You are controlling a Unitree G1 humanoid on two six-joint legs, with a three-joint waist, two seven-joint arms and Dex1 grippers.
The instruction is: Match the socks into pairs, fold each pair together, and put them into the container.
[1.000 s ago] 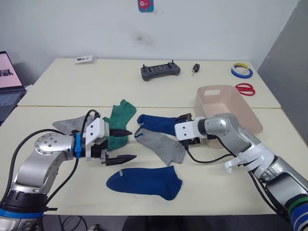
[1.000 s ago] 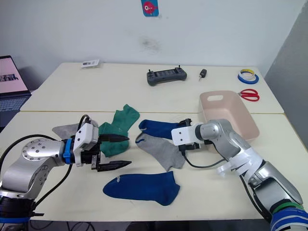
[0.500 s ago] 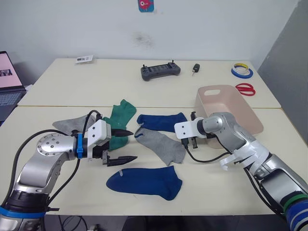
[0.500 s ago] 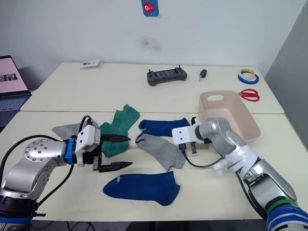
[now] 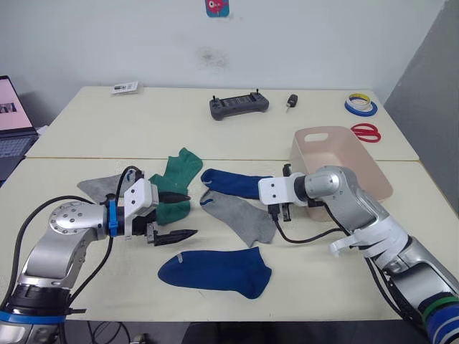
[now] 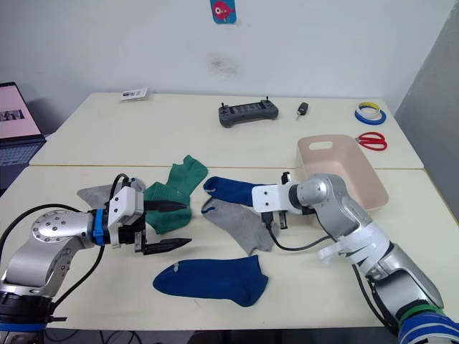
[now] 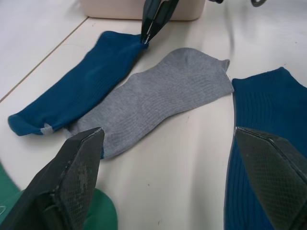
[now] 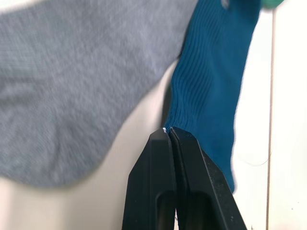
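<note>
Several socks lie on the near table. My right gripper (image 5: 282,212) points down at the cuff end of the far dark blue sock (image 5: 233,183), shut, with the cuff's edge pinched at the fingertips (image 8: 166,130). A grey sock (image 5: 240,215) lies beside it, partly under it. A second dark blue sock (image 5: 215,271) lies flat near the front edge. Green socks (image 5: 179,172) sit in a heap, and another grey sock (image 5: 100,186) is partly hidden behind my left arm. My left gripper (image 5: 181,215) hovers open and empty beside the green heap. The pink-beige container (image 5: 344,161) stands behind my right arm.
On the far table lie a black controller (image 5: 239,105), a key fob (image 5: 291,102), tape rolls (image 5: 359,105), red scissors (image 5: 366,132) and a small card (image 5: 125,88). A laptop (image 5: 14,122) stands at the far left. A seam (image 5: 64,158) divides the two tables.
My right gripper has gone from open to shut at the far dark blue sock's cuff, and that sock has shifted a little. The left arm has drifted slightly to the left, still open.
</note>
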